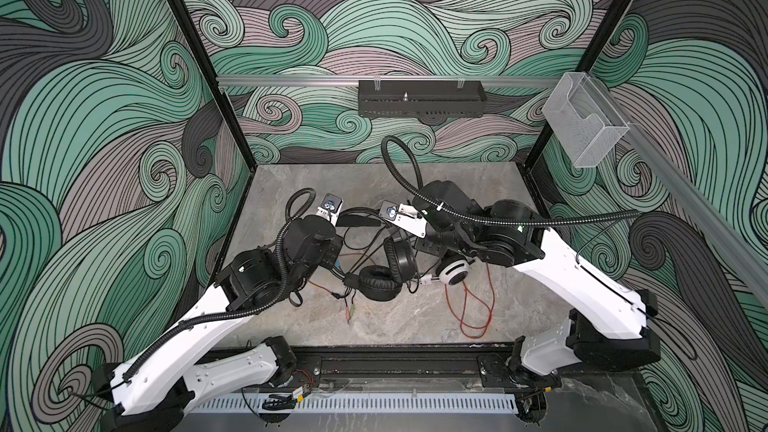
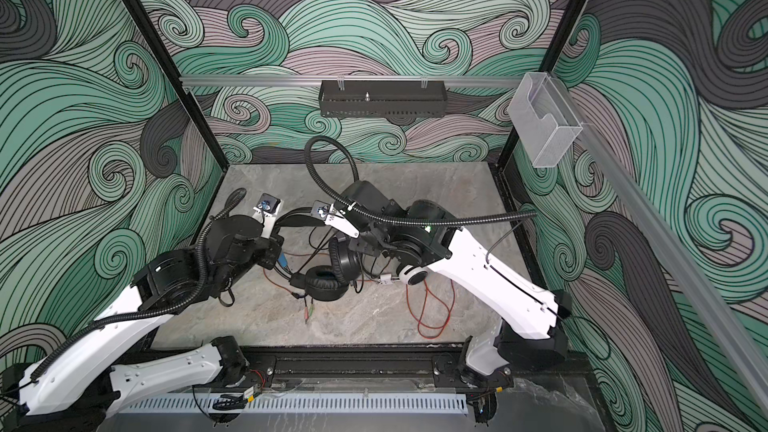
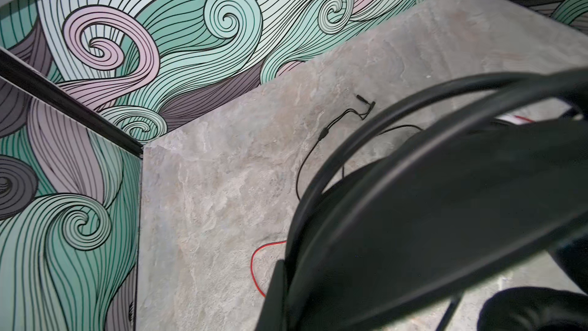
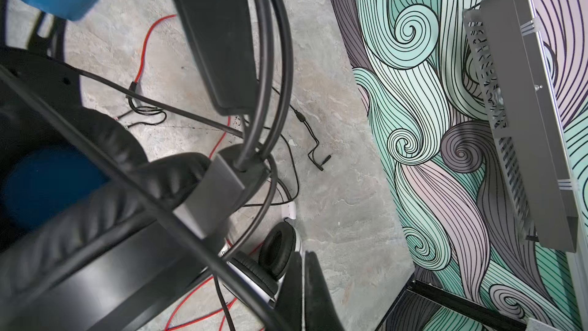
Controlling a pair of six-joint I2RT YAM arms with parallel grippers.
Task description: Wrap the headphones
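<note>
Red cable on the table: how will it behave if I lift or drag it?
Probably floppy: the red cable lies in slack loops, so it should sag and trail. Likely light, being thin. It may snag, since it passes among the cables of the black headphones.

Left arm [image 1: 178, 351] and right arm [image 1: 582, 280] are both reaching inward, wrists tipping down and nearly meeting. Left gripper [image 1: 337, 258] is sitting closed. Right gripper [image 1: 428, 248] is sitting closed too, fingers mostly hidden.
</note>
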